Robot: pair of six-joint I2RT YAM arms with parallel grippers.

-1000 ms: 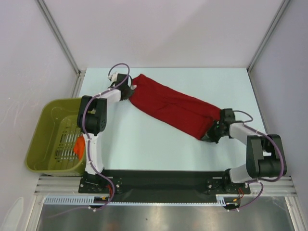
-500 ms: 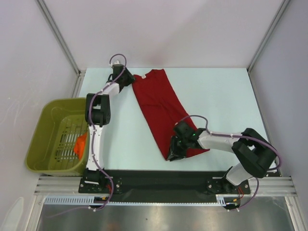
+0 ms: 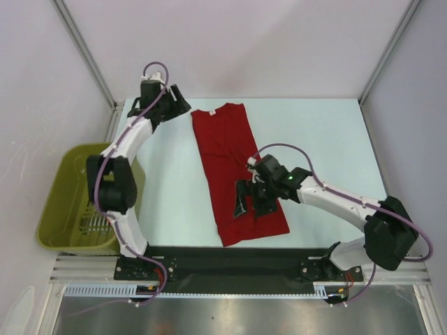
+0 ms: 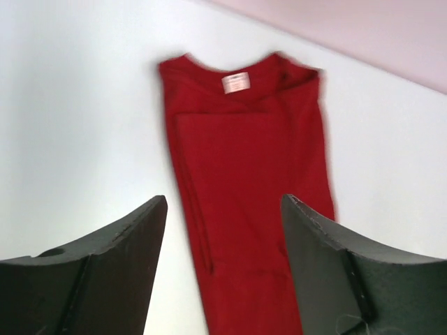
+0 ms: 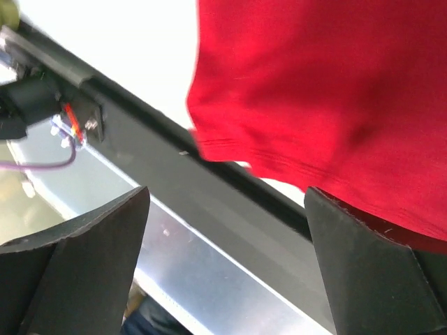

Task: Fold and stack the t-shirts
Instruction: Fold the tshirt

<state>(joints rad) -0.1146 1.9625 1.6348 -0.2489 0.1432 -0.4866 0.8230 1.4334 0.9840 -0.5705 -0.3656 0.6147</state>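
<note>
One t-shirt [image 3: 234, 167]: folded lengthwise, flat on table [image 3: 321, 139]
Left hand [image 3: 183, 106]: wide, empty, beside collar
Right hand [image 3: 250, 204]: wide, empty, over hem end

top cam high above, l wrist faces collar [image 4: 237, 70], r wrist close on hem [image 5: 279, 164], all share t-shirt [image 3: 223, 153]
</note>
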